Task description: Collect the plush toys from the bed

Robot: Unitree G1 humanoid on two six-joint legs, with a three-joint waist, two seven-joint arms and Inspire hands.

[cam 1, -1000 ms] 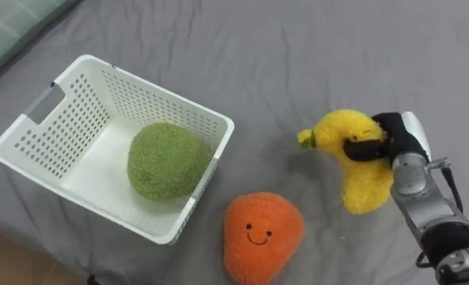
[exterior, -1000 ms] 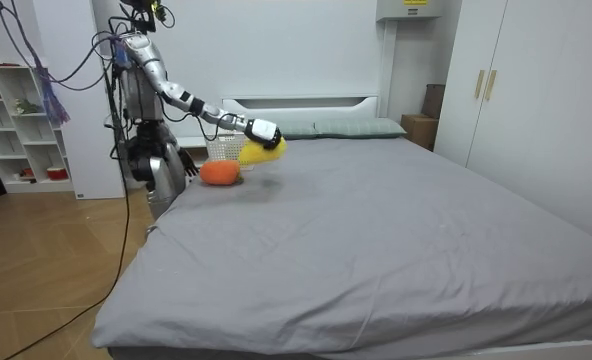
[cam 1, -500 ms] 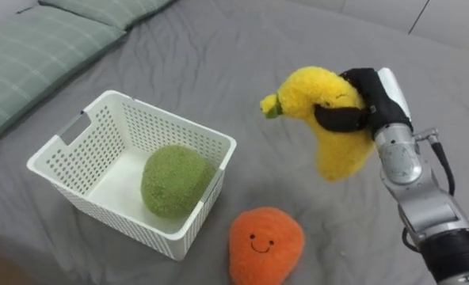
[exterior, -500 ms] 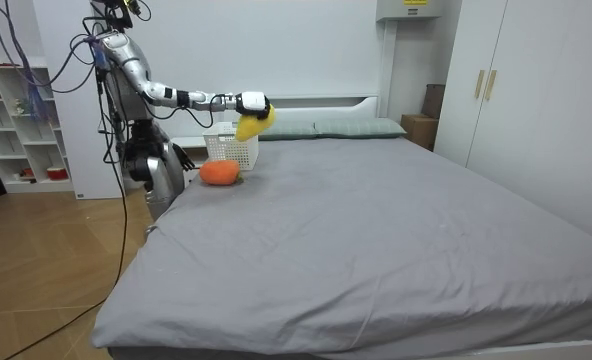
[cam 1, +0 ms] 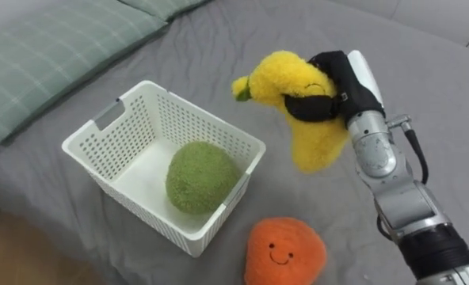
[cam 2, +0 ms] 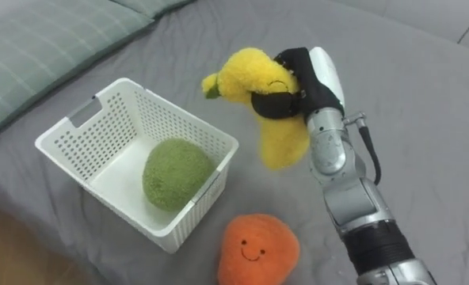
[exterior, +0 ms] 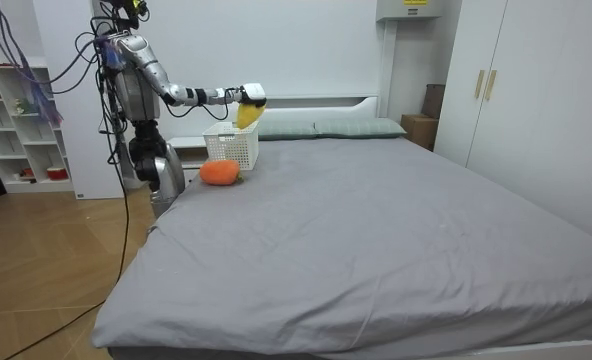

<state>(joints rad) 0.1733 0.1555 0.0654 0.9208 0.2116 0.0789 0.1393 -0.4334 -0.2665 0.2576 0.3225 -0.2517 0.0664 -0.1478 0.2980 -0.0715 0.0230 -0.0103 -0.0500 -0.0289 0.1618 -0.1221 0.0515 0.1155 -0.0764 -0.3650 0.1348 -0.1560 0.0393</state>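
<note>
Right hand (cam 1: 339,79) carried yellow plush (cam 1: 298,103) basketward (cam 1: 151,127).

Basket (cam 1: 188,108) on bed (cam 1: 425,119), round plush (cam 1: 201,176) inside, smiling plush (cam 1: 286,253) before its right corner, banana plush (cam 1: 278,75) aloft (in right robot hand (cam 1: 337,79)), seemingly beside basket's right edge, pillow (cam 1: 52,47) behind-left.

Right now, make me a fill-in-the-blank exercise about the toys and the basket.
The ____ robot hand is curled round the yellow plush toy.
The white basket holds a ____ plush ball.
The ____ smiling plush toy lies on the grey bed.
Missing words: right, green, orange.
</note>
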